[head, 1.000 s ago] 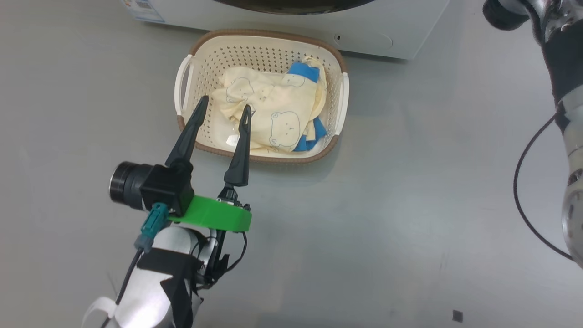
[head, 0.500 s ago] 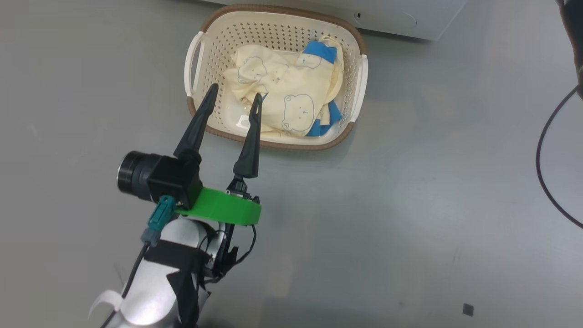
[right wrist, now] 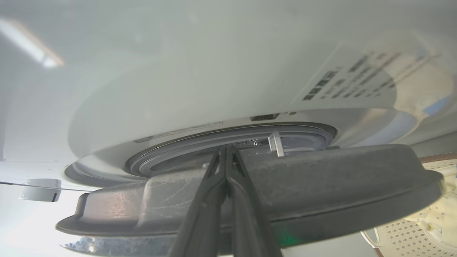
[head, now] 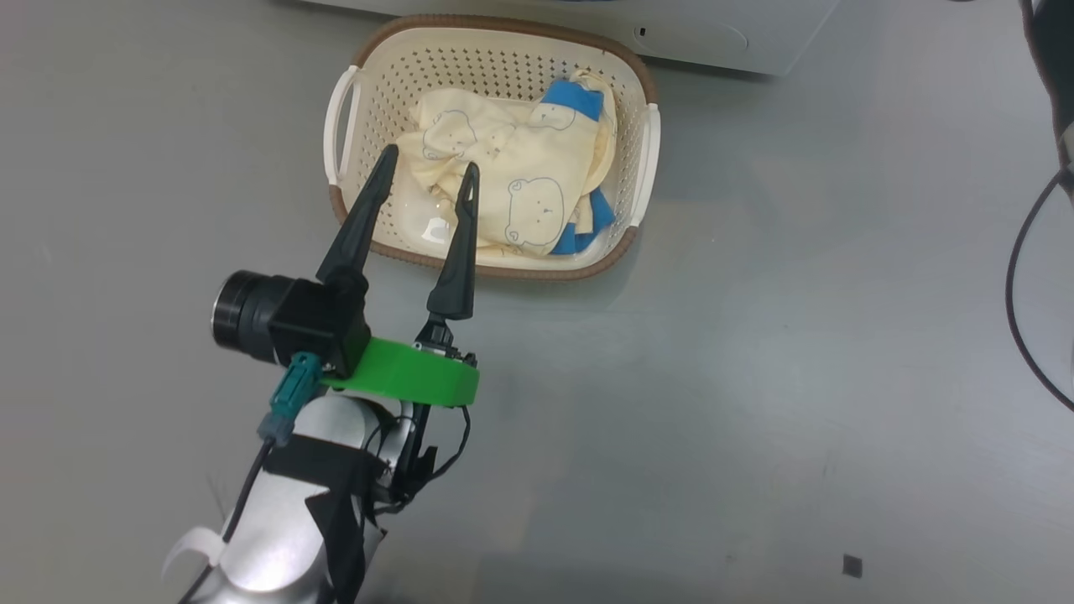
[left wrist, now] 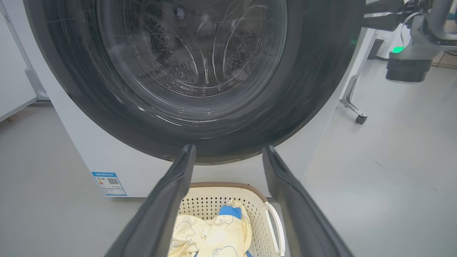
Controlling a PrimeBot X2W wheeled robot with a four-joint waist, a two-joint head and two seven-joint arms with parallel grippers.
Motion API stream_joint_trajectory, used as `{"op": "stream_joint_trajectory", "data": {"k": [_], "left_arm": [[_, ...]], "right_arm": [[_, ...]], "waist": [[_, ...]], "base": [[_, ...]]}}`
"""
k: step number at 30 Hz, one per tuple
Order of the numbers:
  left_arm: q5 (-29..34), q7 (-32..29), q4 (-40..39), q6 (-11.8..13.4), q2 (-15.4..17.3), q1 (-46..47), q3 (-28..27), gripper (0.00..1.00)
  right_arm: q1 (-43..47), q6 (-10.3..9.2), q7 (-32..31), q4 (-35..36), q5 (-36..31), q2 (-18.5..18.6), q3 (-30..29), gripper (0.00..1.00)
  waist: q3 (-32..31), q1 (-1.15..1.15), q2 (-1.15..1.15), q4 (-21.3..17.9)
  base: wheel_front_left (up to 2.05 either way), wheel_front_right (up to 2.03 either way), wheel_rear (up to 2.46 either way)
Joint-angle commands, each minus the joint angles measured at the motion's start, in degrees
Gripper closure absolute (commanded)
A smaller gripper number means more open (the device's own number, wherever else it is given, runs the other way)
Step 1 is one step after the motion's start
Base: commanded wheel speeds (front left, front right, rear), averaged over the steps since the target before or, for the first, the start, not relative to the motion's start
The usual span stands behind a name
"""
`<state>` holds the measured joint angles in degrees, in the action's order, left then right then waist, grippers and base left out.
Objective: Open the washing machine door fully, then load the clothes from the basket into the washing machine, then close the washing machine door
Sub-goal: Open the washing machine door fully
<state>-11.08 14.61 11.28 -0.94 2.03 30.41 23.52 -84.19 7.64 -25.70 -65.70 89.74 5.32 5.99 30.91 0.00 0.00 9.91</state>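
Seemingly working on the first step: hooking the right hand [right wrist: 226, 149], fingers pressed together with nothing between, behind the rim of the washing machine door [right wrist: 321, 185], already standing a little off the washing machine [right wrist: 178, 71]. Holding the left hand [head: 430, 159] spread and empty above the basket [head: 495, 273] on the floor [head: 755, 352], with the clothes [head: 520, 172] lying inside. Remaining: opening fully, loading, closing.
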Motion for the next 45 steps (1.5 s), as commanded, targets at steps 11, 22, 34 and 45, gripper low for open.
{"op": "stream_joint_trajectory", "data": {"k": [11, 22, 34, 45], "left_arm": [[0.6, 0.4, -0.8, 0.3, 0.9, 0.0, -2.6, 0.00], [0.6, 0.4, 0.0, 0.3, 0.9, -1.1, -3.1, 0.00], [0.5, 0.4, 0.7, 0.1, 0.9, -3.1, -3.9, 0.00], [0.4, 0.4, 0.9, 0.2, 0.9, -4.0, -4.0, 0.00]], "right_arm": [[5.6, -0.15, -4.2, 8.5, -0.3, -2.4, 3.2, 1.00], [14.5, -0.15, -9.4, 18.7, 3.4, -2.4, 7.6, 1.00], [24.6, -0.15, -11.6, 29.5, 7.3, -2.4, 14.9, 1.00], [32.0, -0.15, -12.3, 39.1, 10.7, -2.4, 22.5, 1.00]], "waist": [[-1.0, 0.00, 0.00, -1.3], [-3.2, 0.00, 0.00, -2.2], [-5.5, 0.00, 0.00, -2.5], [-6.6, 0.00, 0.00, -2.3]], "base": [[0.00, 0.00, 0.00], [0.00, 0.00, 0.00], [0.00, 0.00, 0.00], [0.00, 0.00, 0.00]]}}
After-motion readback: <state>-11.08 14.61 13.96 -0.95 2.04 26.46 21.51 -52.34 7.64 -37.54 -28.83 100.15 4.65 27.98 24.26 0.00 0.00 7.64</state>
